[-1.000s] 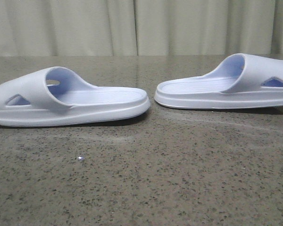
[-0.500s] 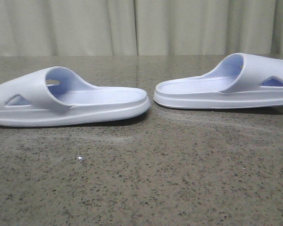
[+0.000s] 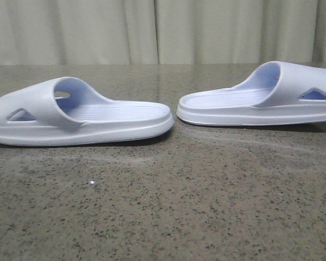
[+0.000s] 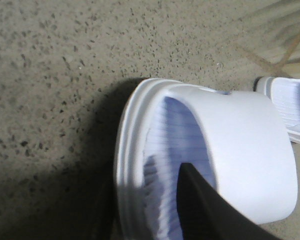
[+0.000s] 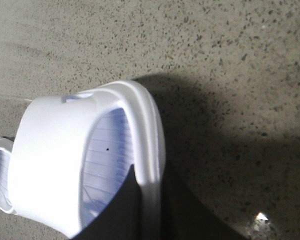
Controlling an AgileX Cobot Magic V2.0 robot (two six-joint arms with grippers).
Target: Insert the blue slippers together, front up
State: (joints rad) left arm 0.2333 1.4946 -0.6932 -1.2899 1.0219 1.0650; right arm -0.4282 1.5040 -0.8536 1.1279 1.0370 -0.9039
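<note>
**Front view: both slippers flat, nothing joined yet**

My left gripper (image 4: 155,220) has one finger inside the left slipper (image 3: 79,117), one outside its rim, apparently pinching the toe wall. My right gripper (image 5: 140,215) straddles the right slipper's (image 3: 261,98) rim likewise. Heels nearly touch between my hands. Lifting, upending and nesting all remain. Only speckled table (image 3: 179,201) and curtain (image 3: 163,30) around; nothing blocks.

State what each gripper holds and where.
Each has a finger inside its slipper's toe end: left slipper, right slipper. Whether they are clamped cannot be told.
</note>
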